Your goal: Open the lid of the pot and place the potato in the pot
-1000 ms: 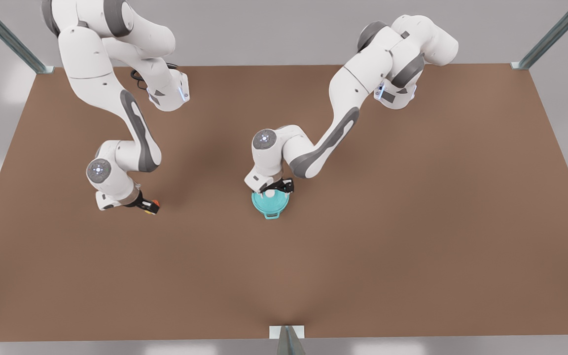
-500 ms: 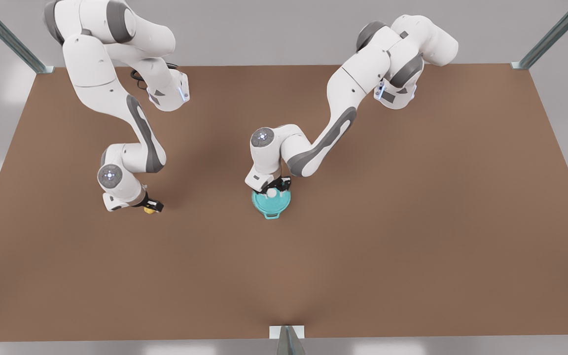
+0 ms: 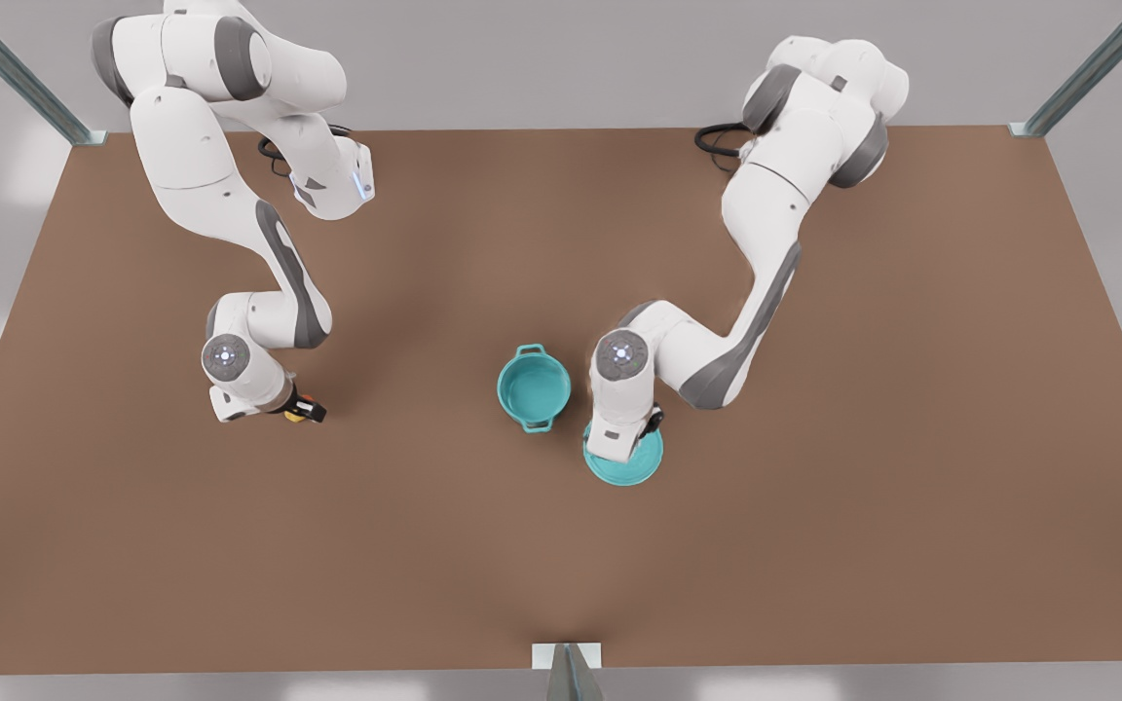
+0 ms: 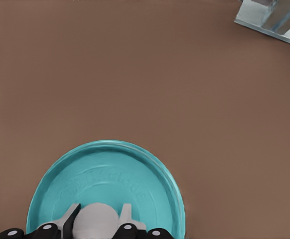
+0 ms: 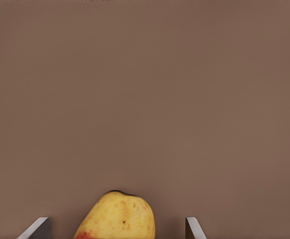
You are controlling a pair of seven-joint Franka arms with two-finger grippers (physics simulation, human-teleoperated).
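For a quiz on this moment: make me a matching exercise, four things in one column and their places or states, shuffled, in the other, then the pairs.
Things:
1. pot
2. pot lid
3. potato
4. left gripper

States:
A. between the open fingers of the right gripper
B. uncovered, teal inside showing
C. shut on the white knob
D. off the pot, held beside it toward the front view's right

Pairs: 1-B, 2-D, 3-A, 4-C

A broad, plain brown surface (image 3: 814,487) spans the scene. Pale grey floor surrounds it, dotted with soft light patches. Metal frame struts (image 3: 16,73) rise diagonally at the two far corners, and a third strut on a light base plate (image 3: 568,662) stands at the middle of the near edge.
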